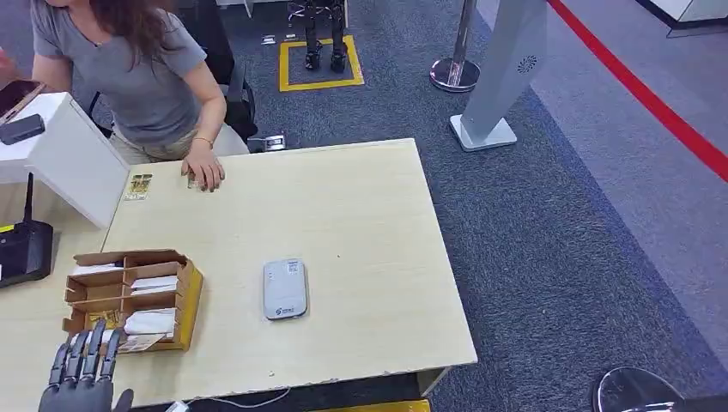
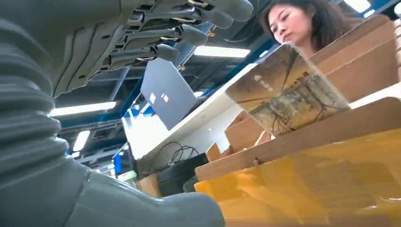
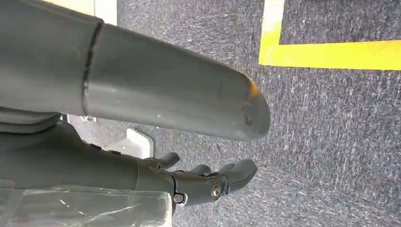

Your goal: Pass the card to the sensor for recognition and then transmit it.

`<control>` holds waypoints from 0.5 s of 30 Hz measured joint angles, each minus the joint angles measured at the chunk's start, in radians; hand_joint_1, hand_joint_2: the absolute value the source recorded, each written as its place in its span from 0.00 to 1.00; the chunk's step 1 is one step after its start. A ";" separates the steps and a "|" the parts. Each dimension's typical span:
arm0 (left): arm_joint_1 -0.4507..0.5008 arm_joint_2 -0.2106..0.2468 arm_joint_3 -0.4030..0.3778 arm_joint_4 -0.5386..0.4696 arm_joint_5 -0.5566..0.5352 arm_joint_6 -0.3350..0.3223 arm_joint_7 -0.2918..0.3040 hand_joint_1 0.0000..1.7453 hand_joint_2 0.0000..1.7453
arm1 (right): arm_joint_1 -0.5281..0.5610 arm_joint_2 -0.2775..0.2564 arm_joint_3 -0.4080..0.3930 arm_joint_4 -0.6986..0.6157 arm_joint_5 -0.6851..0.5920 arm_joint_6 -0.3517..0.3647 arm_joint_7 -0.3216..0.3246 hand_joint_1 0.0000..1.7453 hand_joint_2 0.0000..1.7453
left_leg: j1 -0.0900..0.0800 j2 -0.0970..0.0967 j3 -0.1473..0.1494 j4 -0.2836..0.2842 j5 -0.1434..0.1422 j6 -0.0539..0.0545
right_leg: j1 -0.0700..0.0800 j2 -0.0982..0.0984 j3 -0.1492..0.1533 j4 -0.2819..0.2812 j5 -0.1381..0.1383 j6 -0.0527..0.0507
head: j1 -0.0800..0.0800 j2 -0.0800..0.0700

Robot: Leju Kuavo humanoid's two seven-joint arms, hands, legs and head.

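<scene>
step: card pickup, not yet begun; no card in either hand, so judged at the very start.
left hand (image 1: 83, 371): lower left of head view, fingertips just past the near edge of the card box (image 1: 137, 296); fingers (image 2: 189, 33) spread apart, nothing between them, thumb wide of them in the left wrist view.
right hand (image 3: 208, 182): hangs off the table over grey carpet with a yellow floor line; fingers loosely apart, nothing held.
card (image 2: 288, 92): picture-printed, standing tilted in a compartment of the box, top edge poking above the divider; seen close in the left wrist view. More cards (image 1: 148, 324) lie in the near compartments, lower left of head view.
sensor (image 1: 285, 288): flat grey reader lying on the table (image 1: 369, 223), centre of frame, right of the box and well apart from it.
next move: reach forward into the near compartment, pinch one card by its exposed edge, lift out past the divider, then carry right to the reader.
in the way: cardboard dividers crowd the cards, little room for fingers; risk of taking two cards or nudging the light box.
around: person (image 1: 142, 69) upper left, one hand flat on the far table edge, likely the receiver; black device (image 1: 21, 249) at left edge; white stand (image 1: 502, 77) on the carpet upper right.
</scene>
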 joint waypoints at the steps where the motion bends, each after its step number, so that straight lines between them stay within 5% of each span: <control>1: 0.000 -0.004 0.007 0.000 0.000 0.001 -0.006 0.00 1.00 | 0.000 0.000 0.000 0.000 0.000 0.000 0.000 0.00 1.00 | 0.000 0.000 0.000 0.000 0.000 0.000 | 0.000 0.000 0.000 0.000 0.000 0.000 | 0.000 0.000; 15: -0.036 -0.043 0.022 0.034 0.000 0.008 -0.076 0.00 1.00 | 0.000 0.000 -0.001 0.000 0.012 0.010 0.001 0.00 1.00 | 0.000 0.000 0.000 0.000 0.000 0.000 | 0.000 0.000 0.000 0.000 0.000 0.000 | 0.000 0.000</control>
